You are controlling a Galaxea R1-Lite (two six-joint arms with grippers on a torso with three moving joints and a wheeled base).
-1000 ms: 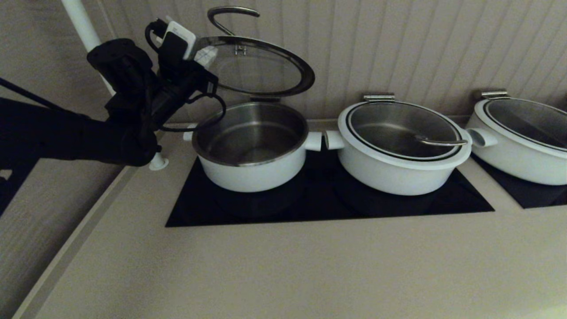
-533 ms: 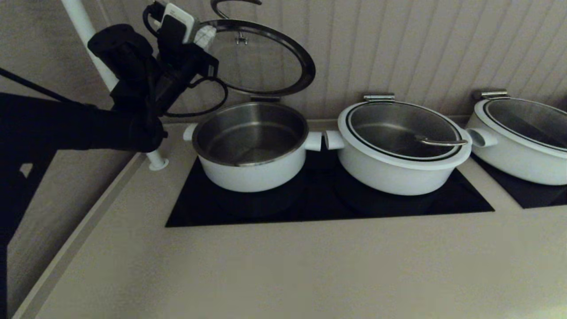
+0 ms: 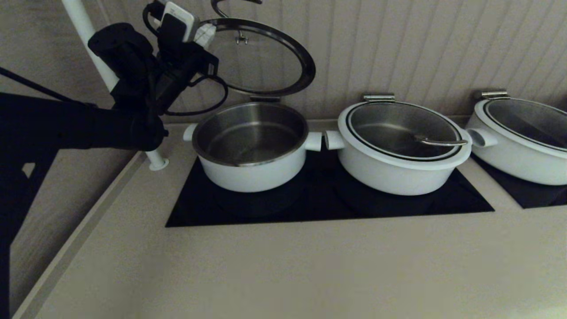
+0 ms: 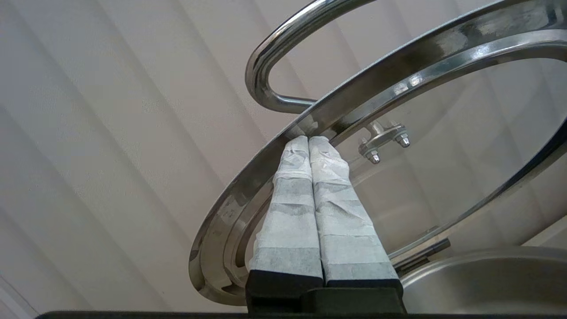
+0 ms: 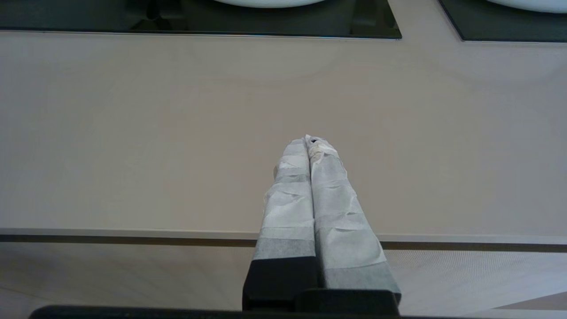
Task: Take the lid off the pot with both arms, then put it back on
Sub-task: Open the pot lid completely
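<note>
A long tan counter (image 3: 283,266) is seen with a black cooktop (image 3: 328,204) set in it. The pot (image 3: 252,146) sits open at the cooktop's left end. The lid (image 3: 261,57) is held tipped up above the pot's back edge. Its rim is touched from below by the left gripper (image 4: 308,141), whose fingers are pressed together. The right gripper (image 5: 310,141) hangs over the bare counter, fingers pressed together too.

A: Head view is dim and warm; the left arm (image 3: 66,128) is nearly a black silhouette.
B: Wrist views are brighter. Glare streaks the lid (image 4: 398,71) rim; soft shadows lie on the desk (image 5: 177,133).
</note>
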